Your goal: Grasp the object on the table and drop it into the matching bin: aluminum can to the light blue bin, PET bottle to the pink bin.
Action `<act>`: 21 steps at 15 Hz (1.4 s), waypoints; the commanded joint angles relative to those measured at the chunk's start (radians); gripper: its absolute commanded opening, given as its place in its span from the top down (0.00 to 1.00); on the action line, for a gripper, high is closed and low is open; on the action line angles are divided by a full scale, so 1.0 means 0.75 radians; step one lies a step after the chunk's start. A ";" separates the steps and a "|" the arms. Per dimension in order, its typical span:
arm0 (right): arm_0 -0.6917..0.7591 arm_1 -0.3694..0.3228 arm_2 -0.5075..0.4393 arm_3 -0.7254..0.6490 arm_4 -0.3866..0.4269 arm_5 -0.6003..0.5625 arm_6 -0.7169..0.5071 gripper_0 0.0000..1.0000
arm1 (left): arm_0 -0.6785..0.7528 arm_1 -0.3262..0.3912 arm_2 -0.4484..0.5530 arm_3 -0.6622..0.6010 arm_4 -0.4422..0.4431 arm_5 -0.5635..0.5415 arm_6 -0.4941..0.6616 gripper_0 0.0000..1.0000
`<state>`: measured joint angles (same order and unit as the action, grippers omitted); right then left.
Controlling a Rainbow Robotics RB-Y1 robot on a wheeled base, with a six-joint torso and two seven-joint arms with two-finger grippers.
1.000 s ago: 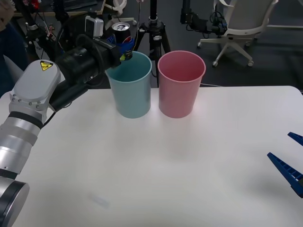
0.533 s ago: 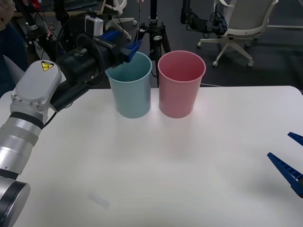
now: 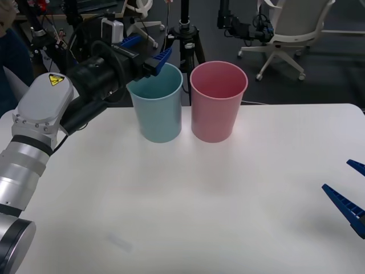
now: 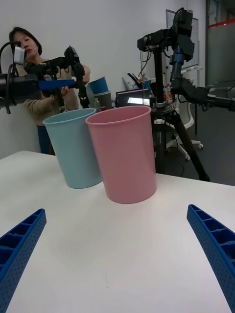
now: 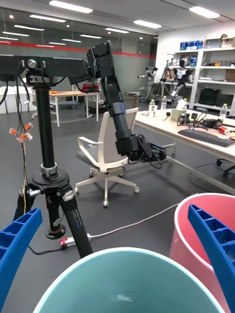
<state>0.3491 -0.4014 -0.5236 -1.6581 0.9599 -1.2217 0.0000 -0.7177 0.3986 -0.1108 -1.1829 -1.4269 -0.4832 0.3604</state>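
Front view: left tool [image 3: 147,49] held above the near-left rim of the light blue bin [image 3: 157,111], blue fingers spread apart w/ nothing between them. Pink bin [image 3: 217,103] stands just beyond the tool's tips to its right, touching or nearly touching the blue one; both upright at the far side of the white counter [image 3: 199,200]. Right tool [image 3: 349,191] well above the counter's near-right edge, well apart from both bins, fingers spread, empty. The can isn't visible on the counter; can't tell if it lies inside the blue bin.

Right wrist view: right tool [image 4: 117,254] w/ both blue ribbed fingers [image 4: 215,249] wide apart, well above the counter [image 4: 112,254]. Straight ahead of it the pink bin [image 4: 125,154], light blue bin [image 4: 76,149] beside and slightly behind that. Left tool [image 4: 56,84] hovers over the blue bin's rim.

Left wrist view: left tool [image 5: 117,239] fingers [image 5: 14,244] spread at both corners. Directly below it the blue bin [image 5: 112,279] mouth, interior wall pale, bottom hidden. Pink bin [image 5: 196,234] rim next to one finger. Tripod [image 5: 49,161] and office chair [image 5: 110,156] on the floor beyond.
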 commanded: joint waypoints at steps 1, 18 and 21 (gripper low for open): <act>0.000 0.000 0.000 0.000 0.000 0.000 0.000 0.00 | 0.016 0.064 0.000 -0.008 0.070 -0.033 -0.028 0.00; 0.000 0.000 0.000 0.000 0.000 0.000 0.000 0.00 | 0.734 0.381 0.262 -0.495 0.626 -0.419 -0.305 0.00; 0.000 0.000 0.000 0.000 0.000 0.000 0.000 0.00 | 0.840 0.258 0.405 -0.507 0.546 -0.538 -0.307 0.00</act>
<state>0.3491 -0.4014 -0.5236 -1.6581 0.9599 -1.2217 0.0000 -0.1076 0.6220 0.1623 -1.5591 -0.9957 -0.8620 0.1306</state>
